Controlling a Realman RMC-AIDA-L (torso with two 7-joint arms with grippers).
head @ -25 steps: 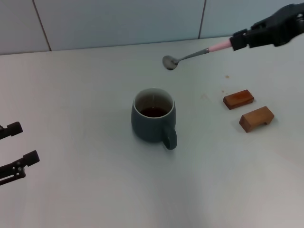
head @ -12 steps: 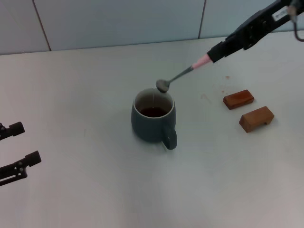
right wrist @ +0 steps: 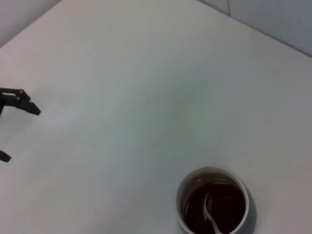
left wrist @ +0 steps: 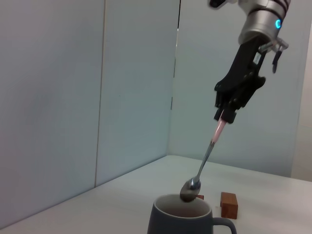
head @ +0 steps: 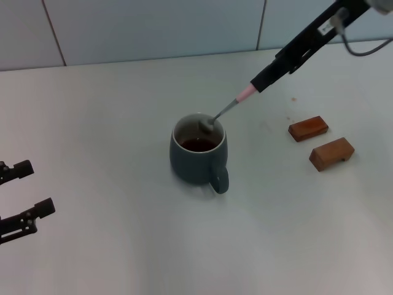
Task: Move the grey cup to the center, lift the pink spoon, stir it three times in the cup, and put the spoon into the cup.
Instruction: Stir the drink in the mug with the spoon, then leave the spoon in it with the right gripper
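The grey cup (head: pixel 198 156) stands in the middle of the table with dark brown liquid inside and its handle toward me. It shows too as the cup (left wrist: pixel 183 218) in the left wrist view and the cup (right wrist: pixel 213 201) in the right wrist view. My right gripper (head: pixel 260 80) is shut on the pale pink handle of the pink spoon (head: pixel 228 109), which slants down to the cup. The spoon's silver bowl (left wrist: pixel 190 190) hangs just above the cup's rim, over the liquid. My left gripper (head: pixel 18 193) stands open at the table's left edge, holding nothing.
Two brown wooden blocks (head: pixel 308 128) (head: pixel 331 153) lie to the right of the cup. A tiled wall (head: pixel 153 27) runs along the back of the white table (head: pixel 110 123).
My right arm has swung left and down, tilting the spoon steeply. The spoon's bowl has moved from behind the cup to just over its mouth. The left arm has barely shifted.
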